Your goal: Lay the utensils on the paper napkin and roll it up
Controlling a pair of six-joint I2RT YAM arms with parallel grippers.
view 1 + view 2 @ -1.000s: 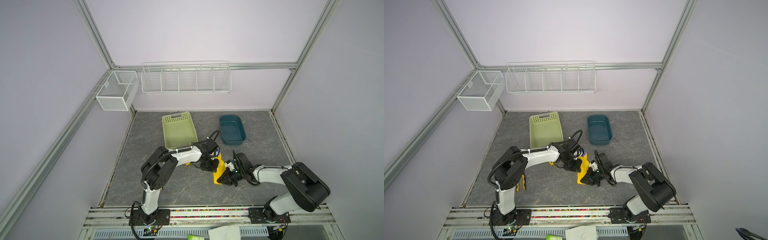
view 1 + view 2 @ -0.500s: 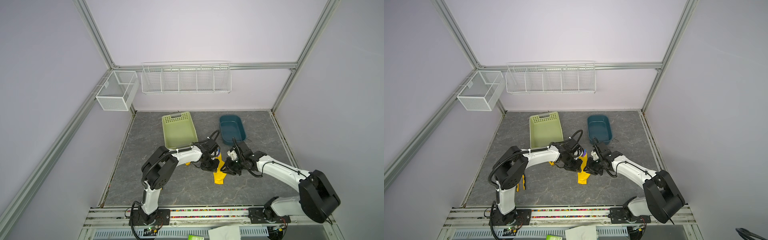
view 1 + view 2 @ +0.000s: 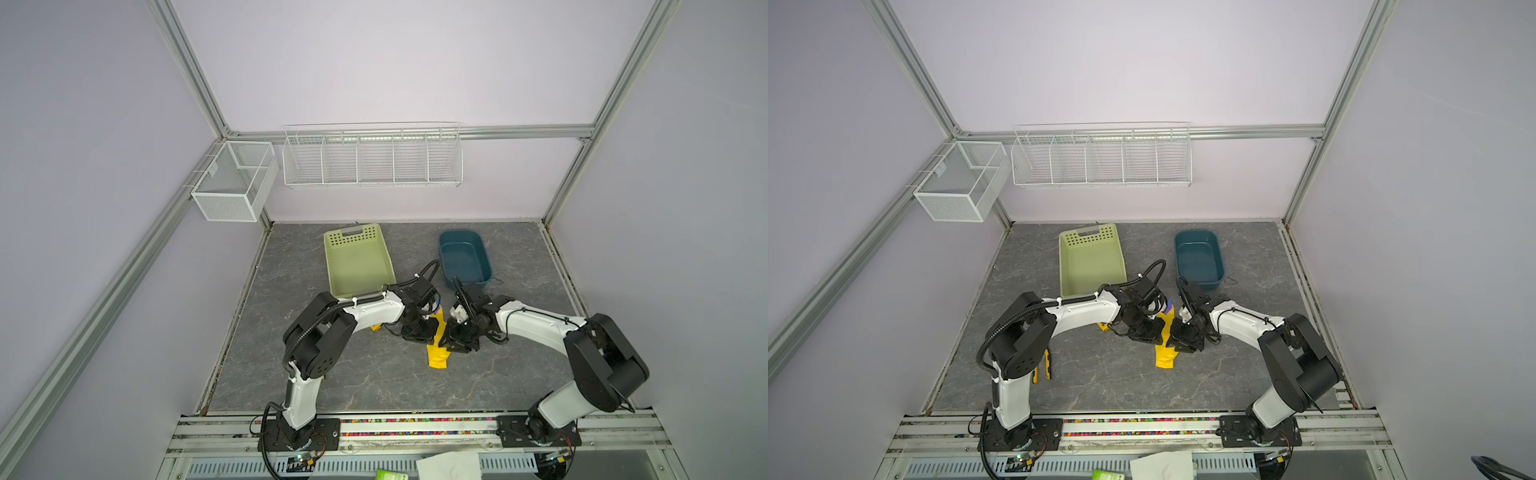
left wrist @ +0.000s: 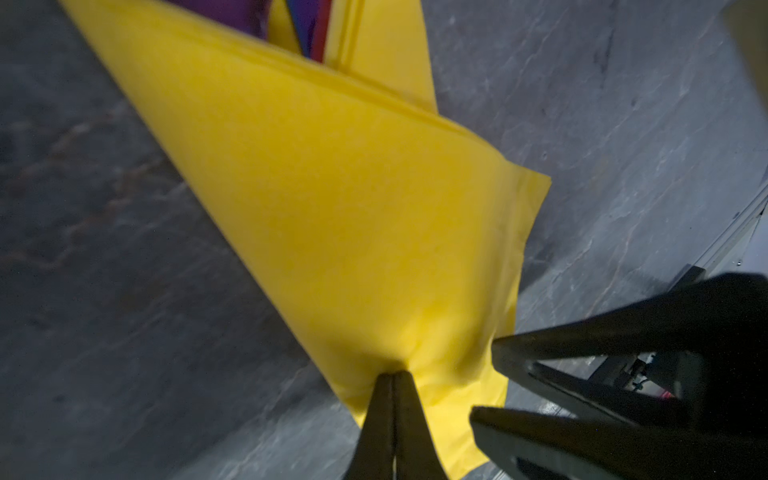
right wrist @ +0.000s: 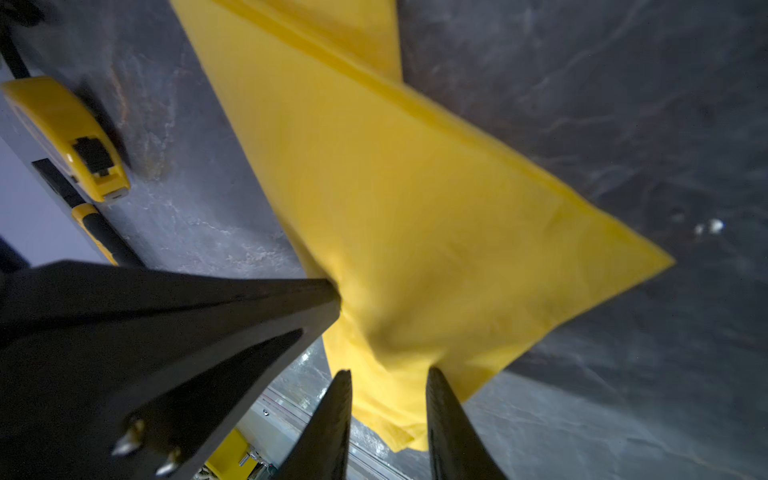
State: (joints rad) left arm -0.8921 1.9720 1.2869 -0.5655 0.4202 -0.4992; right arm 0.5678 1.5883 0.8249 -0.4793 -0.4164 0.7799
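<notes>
Left claw (image 4: 392,374) pinches paper napkin (image 4: 353,216) at 9 o'clock in both top views. Right claw (image 5: 388,374) is spread astride it at 3 o'clock. Close low; keep wrap tight on utensils (image 4: 224,12).

robot lab cell — aluminium frame (image 3: 190,72), bare walls (image 3: 374,62), arms (image 3: 374,309) on a rail (image 3: 415,427).

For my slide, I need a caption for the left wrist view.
Left tool pinching the folded paper napkin, purplish utensils inside.

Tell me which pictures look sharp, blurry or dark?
Both top views: evenly lit, sharp. Left wrist view: bright yellow folded paper napkin soft, grey marbled tabletop dim. Right wrist view: napkin only slightly soft, black right end effector's fingers dark silhouettes.
</notes>
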